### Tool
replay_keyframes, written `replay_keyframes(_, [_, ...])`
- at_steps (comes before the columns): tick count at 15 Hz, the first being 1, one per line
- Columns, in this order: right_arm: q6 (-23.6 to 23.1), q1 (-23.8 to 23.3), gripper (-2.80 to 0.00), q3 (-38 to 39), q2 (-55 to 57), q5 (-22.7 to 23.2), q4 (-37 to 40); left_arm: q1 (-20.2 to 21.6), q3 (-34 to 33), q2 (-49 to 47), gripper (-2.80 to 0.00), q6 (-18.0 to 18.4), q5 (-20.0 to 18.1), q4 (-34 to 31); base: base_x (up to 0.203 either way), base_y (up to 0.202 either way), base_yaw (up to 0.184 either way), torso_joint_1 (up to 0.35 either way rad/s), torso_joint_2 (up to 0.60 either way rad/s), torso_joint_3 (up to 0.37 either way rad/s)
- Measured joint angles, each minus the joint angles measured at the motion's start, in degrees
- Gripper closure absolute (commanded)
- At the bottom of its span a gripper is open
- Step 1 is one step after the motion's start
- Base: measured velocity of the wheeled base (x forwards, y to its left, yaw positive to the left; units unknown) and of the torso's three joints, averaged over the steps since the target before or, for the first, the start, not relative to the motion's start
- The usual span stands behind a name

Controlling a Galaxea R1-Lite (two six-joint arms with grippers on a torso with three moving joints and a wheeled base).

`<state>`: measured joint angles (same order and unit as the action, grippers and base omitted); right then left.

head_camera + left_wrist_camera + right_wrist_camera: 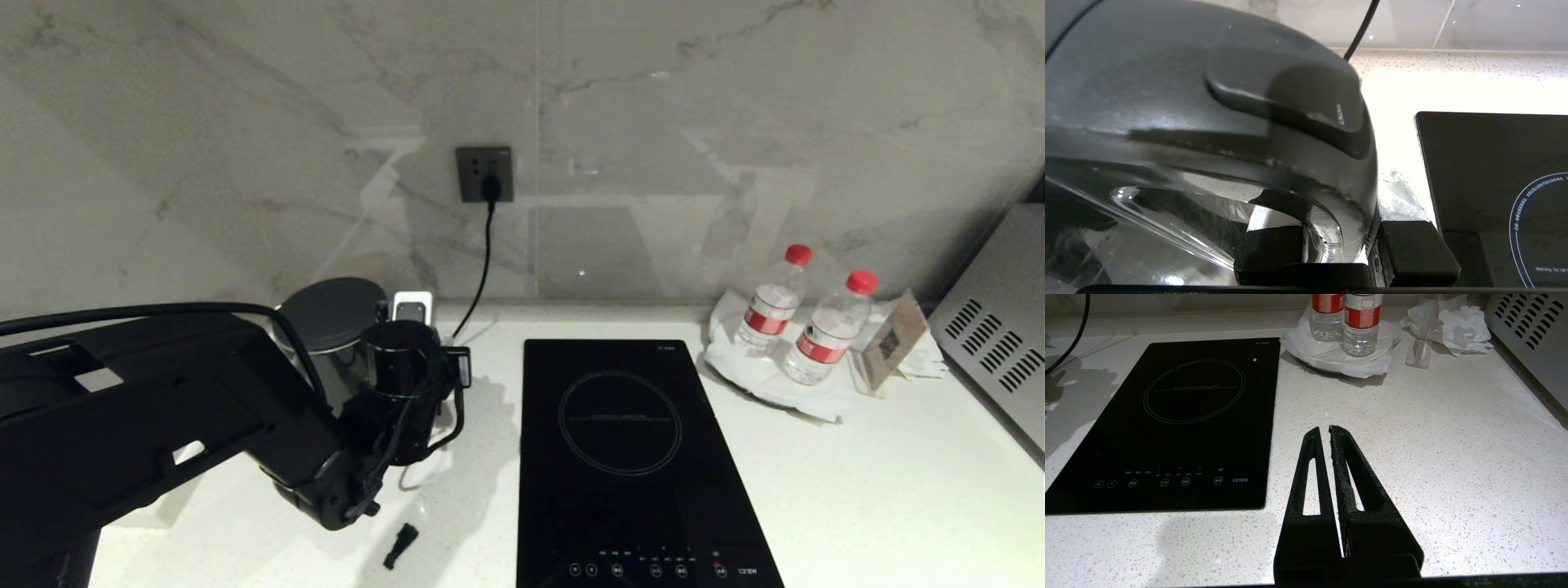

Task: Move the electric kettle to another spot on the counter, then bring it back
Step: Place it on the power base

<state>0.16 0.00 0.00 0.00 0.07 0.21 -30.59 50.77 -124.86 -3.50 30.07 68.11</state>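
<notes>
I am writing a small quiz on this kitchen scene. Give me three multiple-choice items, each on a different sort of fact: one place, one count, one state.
1. Where do the water bottles stand, seen from the head view?
A. On the induction hob
B. To the right of the hob, near the wall
C. At the counter's front edge

2. How many bottles have red caps?
A. One
B. Two
C. Three

3. What is the state of the left end effector?
A. Open above the hob
B. Closed on a bottle
C. Closed on the handle of the electric kettle

Answers:
1 B: they stand on white paper beside the hob, close to the wall.
2 B: two red caps show side by side.
3 C: the left wrist view shows the handle between both fingers.
</notes>
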Motion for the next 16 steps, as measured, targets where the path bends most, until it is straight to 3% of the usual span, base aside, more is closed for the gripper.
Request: replay_keyframes(16, [0.02, 0.0, 0.0, 0.0, 0.0, 0.0, 0.01, 0.49, -0.74, 1.51, 0.0, 1.22, -0.01, 0.57, 0.0, 0.0, 0.0, 0.0, 0.0, 0.0])
